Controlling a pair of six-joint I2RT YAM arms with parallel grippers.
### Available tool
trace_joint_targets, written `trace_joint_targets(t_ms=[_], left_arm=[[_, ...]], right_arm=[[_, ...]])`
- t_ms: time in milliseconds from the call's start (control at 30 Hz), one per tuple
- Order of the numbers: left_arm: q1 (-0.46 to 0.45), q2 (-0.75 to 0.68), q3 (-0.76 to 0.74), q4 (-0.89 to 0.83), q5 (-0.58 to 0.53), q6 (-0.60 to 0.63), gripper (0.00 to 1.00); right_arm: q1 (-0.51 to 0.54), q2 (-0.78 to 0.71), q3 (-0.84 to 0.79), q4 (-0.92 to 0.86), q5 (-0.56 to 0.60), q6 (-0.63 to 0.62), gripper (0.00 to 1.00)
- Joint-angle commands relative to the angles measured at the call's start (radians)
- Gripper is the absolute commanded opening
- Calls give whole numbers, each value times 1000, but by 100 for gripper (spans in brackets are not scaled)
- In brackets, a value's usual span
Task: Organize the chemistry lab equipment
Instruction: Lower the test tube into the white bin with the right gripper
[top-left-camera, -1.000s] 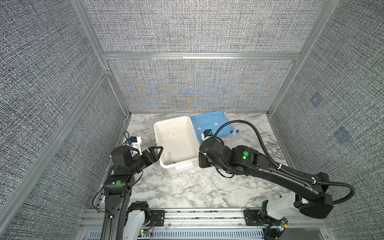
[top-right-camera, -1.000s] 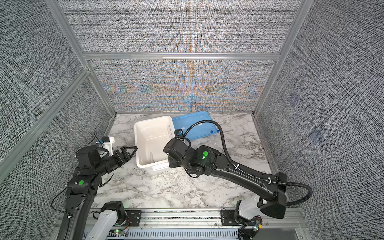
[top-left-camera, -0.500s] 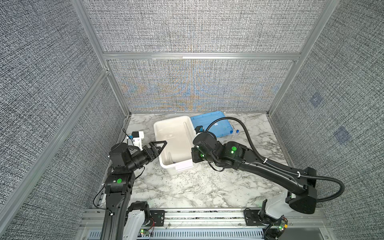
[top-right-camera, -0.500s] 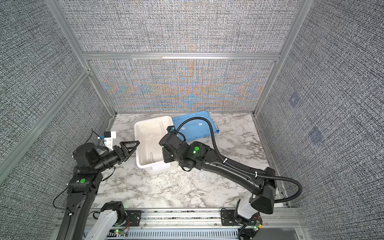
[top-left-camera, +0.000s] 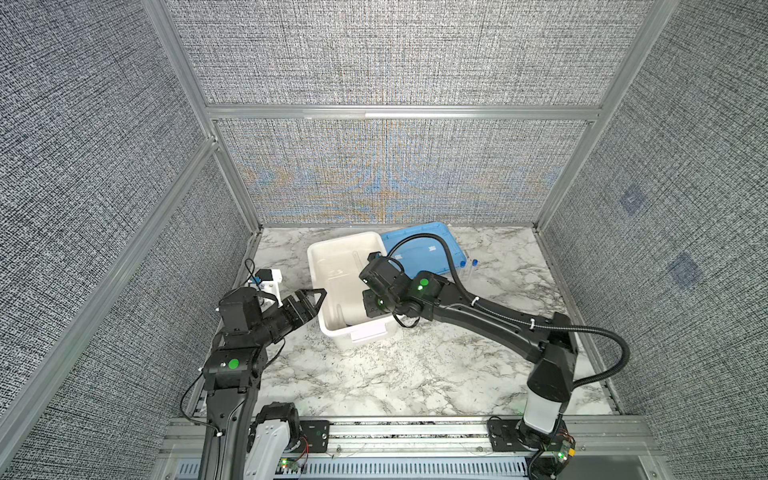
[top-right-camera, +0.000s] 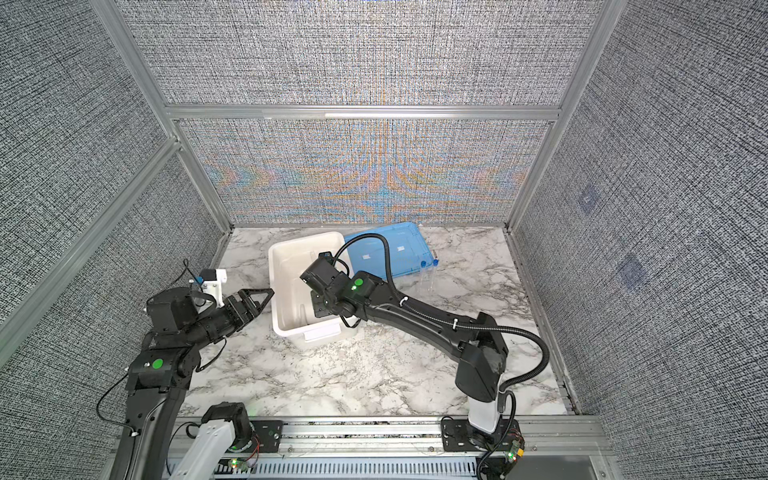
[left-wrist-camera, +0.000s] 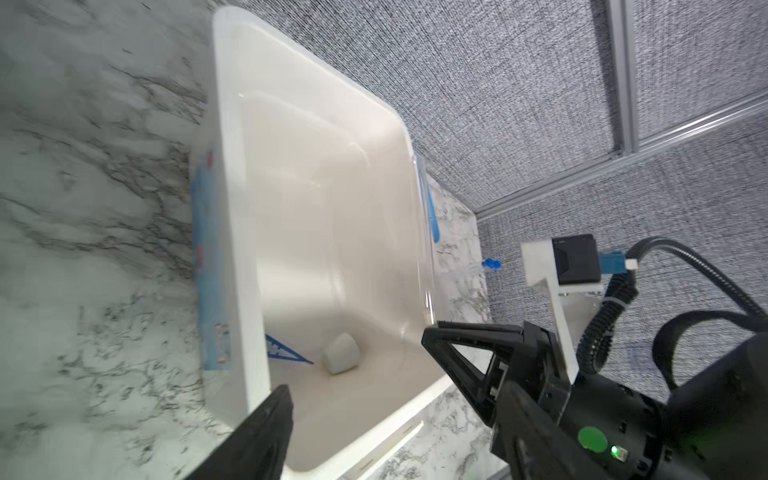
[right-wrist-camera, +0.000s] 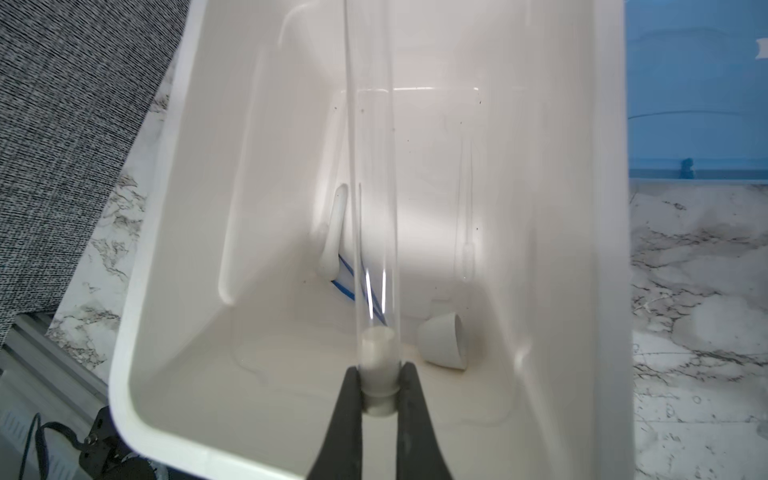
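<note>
Top views: right arm (top-left-camera: 478, 311) has been swung left since a second ago, wrist now over white tub (top-left-camera: 332, 266). Left gripper (top-left-camera: 319, 298) kept just left of tub rim, jaws spread, nothing held. Two blue-capped tubes (top-right-camera: 423, 263) seen just right of blue lid (top-right-camera: 411, 257).
Left wrist: whitish dish (left-wrist-camera: 340, 353) and thin blue tweezers (left-wrist-camera: 286, 353) seen on tub floor, near end.
Right wrist: right gripper (right-wrist-camera: 378, 376) clamped on long clear tube (right-wrist-camera: 374, 187), held inside tub.

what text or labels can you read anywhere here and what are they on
No text here can be read.
The blue label on the outer wall of the white tub: print too blurred to read.
Two white patches on the blue lid: too small to tell if they carry text.
</note>
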Motion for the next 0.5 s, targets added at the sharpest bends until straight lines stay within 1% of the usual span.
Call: trace_joint_targets(t_ms=[0,100,167,333,467], left_arm=[[3,-15,13,-102,-137,81,79],[2,-42,5,-125,-210,99,79],[3,-57,-7,-126,-234,102,79],[3,-54,-25,-124,-236,105,79],[2,-63,-36,-123,-242,110,80]], right_arm=[[-12,56,56,-95,-17,17,2],[-23,129,131,-167,-42,22,2],[-28,181,187,-220,-48,31,3],[-39,308,325,-335,-57,43,3],[-40,393,414,-397,-31,43,3]])
